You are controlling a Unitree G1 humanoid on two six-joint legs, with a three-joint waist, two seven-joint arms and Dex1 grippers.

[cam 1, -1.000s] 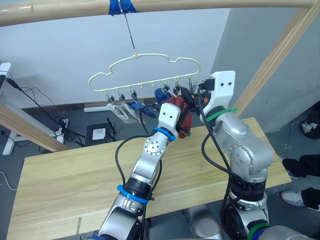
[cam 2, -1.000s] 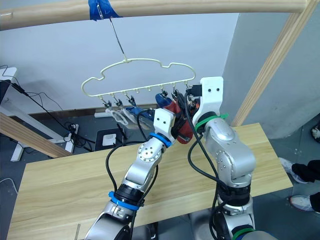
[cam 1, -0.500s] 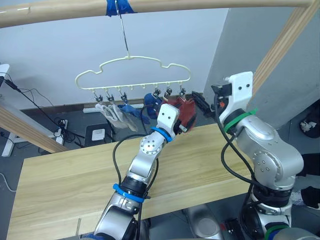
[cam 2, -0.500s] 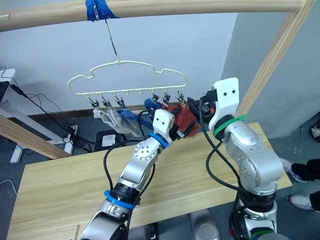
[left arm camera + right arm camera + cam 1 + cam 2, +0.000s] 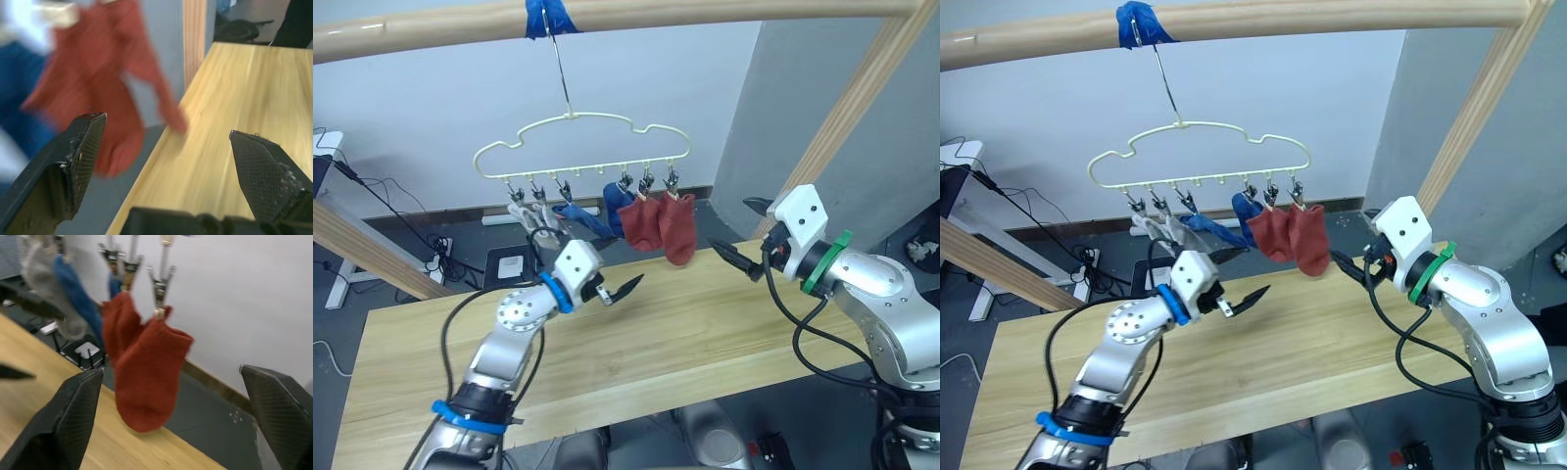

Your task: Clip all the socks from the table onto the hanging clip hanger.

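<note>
Cream-yellow wire clip hanger [image 5: 582, 142] with a cloud-shaped outline hangs by its long metal hook from a round wooden rail [image 5: 626, 15] wrapped with blue tape [image 5: 551, 14], upper centre of the left eye frame. Six short fabric socks dangle from its row of small metal clips: two light grey socks [image 5: 527, 217] at the left, two blue socks [image 5: 592, 217] in the middle, two rust-red socks [image 5: 658, 223] at the right, the rightmost red one hanging lowest, just above the far edge of the tabletop. Below, the long pale plank tabletop [image 5: 685, 333] of light wood spans the frame. The left tool [image 5: 619, 290], centre frame, is held above the tabletop below the socks, its two black fingers spread apart and gripping nothing. The right tool [image 5: 736, 235], right of centre, points toward the red socks from beside them, its fingers likewise wide apart and empty. A slanted wooden post [image 5: 847, 108] rises at the upper right
</note>
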